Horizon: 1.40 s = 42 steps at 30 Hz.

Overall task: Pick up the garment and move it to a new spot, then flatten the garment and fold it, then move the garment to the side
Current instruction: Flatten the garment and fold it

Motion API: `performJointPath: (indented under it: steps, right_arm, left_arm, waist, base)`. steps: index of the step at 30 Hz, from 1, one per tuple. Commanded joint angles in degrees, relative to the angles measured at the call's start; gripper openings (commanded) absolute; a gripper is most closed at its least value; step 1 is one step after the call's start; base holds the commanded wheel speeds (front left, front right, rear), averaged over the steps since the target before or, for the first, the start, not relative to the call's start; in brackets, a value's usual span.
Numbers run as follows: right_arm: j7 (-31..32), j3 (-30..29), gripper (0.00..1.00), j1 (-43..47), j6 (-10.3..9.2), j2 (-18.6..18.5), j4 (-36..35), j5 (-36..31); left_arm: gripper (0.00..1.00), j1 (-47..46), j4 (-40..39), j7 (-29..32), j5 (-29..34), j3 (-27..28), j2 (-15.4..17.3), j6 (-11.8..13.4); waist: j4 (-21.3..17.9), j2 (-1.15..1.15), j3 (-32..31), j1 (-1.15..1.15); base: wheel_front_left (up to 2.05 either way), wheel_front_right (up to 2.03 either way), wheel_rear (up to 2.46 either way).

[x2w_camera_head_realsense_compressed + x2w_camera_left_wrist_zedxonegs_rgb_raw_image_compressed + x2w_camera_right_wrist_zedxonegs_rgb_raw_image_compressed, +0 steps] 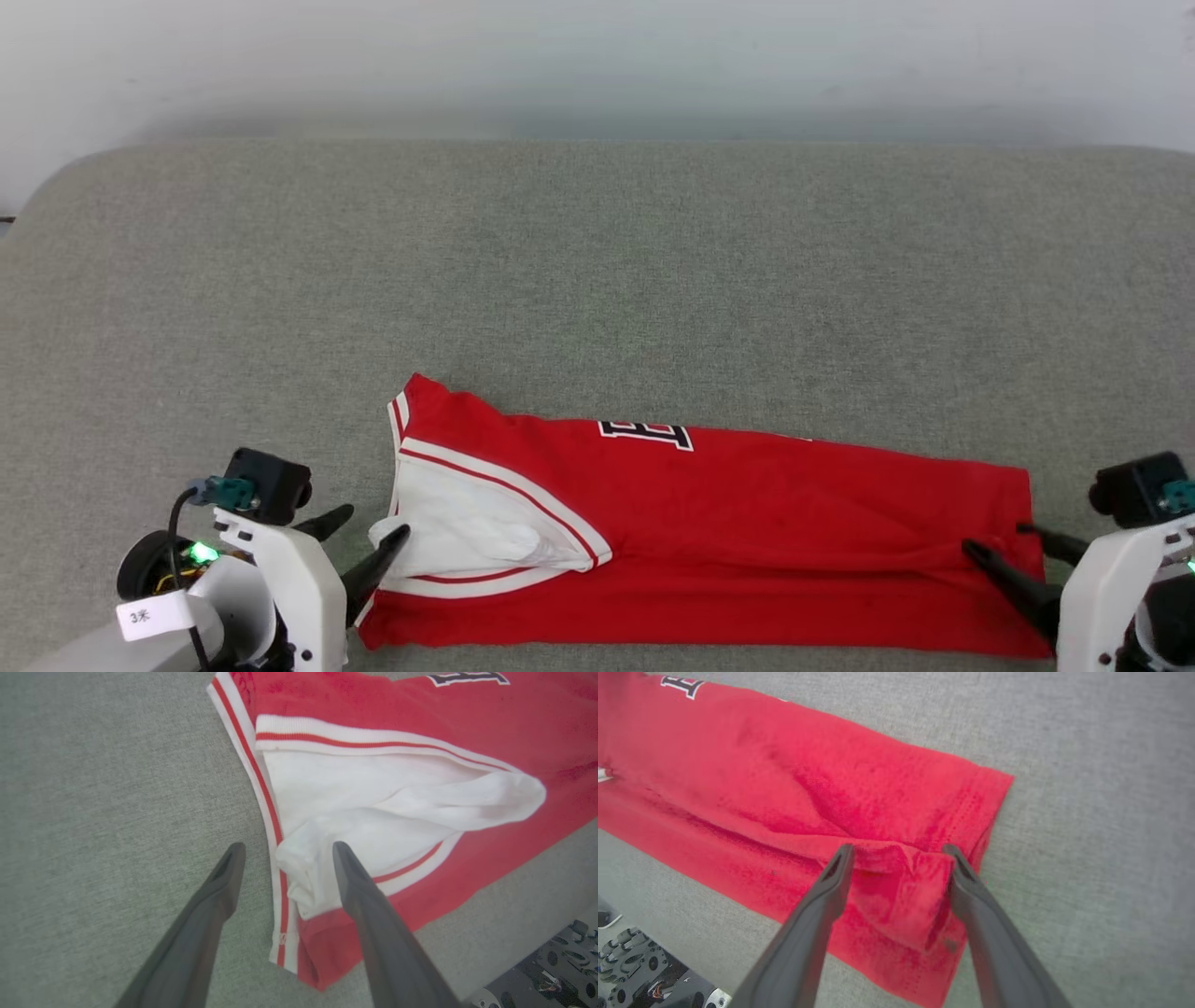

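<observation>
From the head view we have the garment [747,523] stretched out as a long red band on the grey surface [597,261], running from one gripper across to the other, with a scrap of black lettering [646,433] showing on the edge farthest from both. The left gripper [376,520] sits at the shoulder end, fingers spread, its inner tip over the white sleeve [467,523]. The right gripper [995,537] is at the opposite end, fingers parted over the hem corner. Over to the left wrist view: the left gripper [288,845] is wide open and grips nothing. One finger is above bare grey surface, the other is above the bunched white sleeve [373,788], and the striped trim [261,793] runs down between them. The red body of the garment [420,714] lies ahead of the fingertips. Now the right wrist view: the right gripper [899,848] is open too, with a raised fold of red hem [901,877] lying between its fingers, and the garment [831,774] stretches ahead.
</observation>
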Motion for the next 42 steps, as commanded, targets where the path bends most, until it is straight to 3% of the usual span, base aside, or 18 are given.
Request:
performJointPath:
  steps: [1, 5, 13, 17, 22, 26, 32, 42]
  right_arm:
    - [-0.18, -0.5, 1.0, 0.64, -0.09, -0.61, -0.89, 0.62]
    - [0.07, -3.31, 1.0, 1.26, -0.08, -3.14, -6.22, 1.9]
    - [5.27, -10.86, 1.0, 0.64, -0.07, -5.46, -9.49, 1.04]
    - [9.74, -13.44, 1.0, 1.15, -0.07, -5.11, -7.48, 1.48]
    - [14.55, -15.18, 1.0, 1.74, -0.07, -3.05, -4.5, 3.05]
    - [16.24, -15.74, 1.0, 2.22, -0.07, -1.13, -1.95, 3.83]
    - [17.59, -16.1, 1.0, 2.14, -0.07, 1.3, 2.06, 6.22]
    - [16.64, -12.23, 1.0, 1.98, -0.06, 3.3, 5.53, 9.85]
  left_arm:
    - [1.0, 0.48, -0.43, -0.8, 0.25, 0.41, 0.2, 0.37]
    - [1.0, 0.65, -2.05, -6.59, 2.36, 2.48, 1.38, 3.83]
    - [1.0, 1.72, -5.41, -13.5, 8.08, 9.69, 0.82, 14.6]
    - [1.0, 3.91, -8.18, -13.8, 13.71, 16.15, -1.41, 18.81]
    - [1.0, 10.12, -10.74, -13.8, 22.69, 24.76, -5.69, 21.72]
    - [1.0, 15.16, -11.77, -13.79, 29.26, 31.12, -9.86, 22.47]
    - [1.0, 21.13, -12.05, -13.8, 38.13, 40.58, -17.24, 21.08]
    - [1.0, 29.18, -13.19, -13.8, 51.46, 53.08, -28.12, 16.33]
  waist:
    - [0.06, 0.0, -0.54, 0.0]
    - [0.24, 0.0, -1.48, 0.0]
    - [1.48, 0.0, -1.44, 0.0]
    - [2.37, 0.0, -0.94, 0.0]
    - [3.39, 0.0, -0.22, 0.0]
    - [4.33, 0.0, 0.47, 0.0]
    - [5.75, 0.0, 1.77, 0.0]
    - [7.4, 0.0, 3.23, 0.0]
  base:
    - [0.0, 0.0, 0.0]
    - [0.0, 0.0, 0.0]
    - [0.0, 0.0, 0.0]
    - [0.0, 0.0, 0.0]
    - [0.0, 0.0, 0.0]
    - [0.0, 0.0, 0.0]
    - [0.0, 0.0, 0.0]
    - [0.0, 0.0, 0.0]
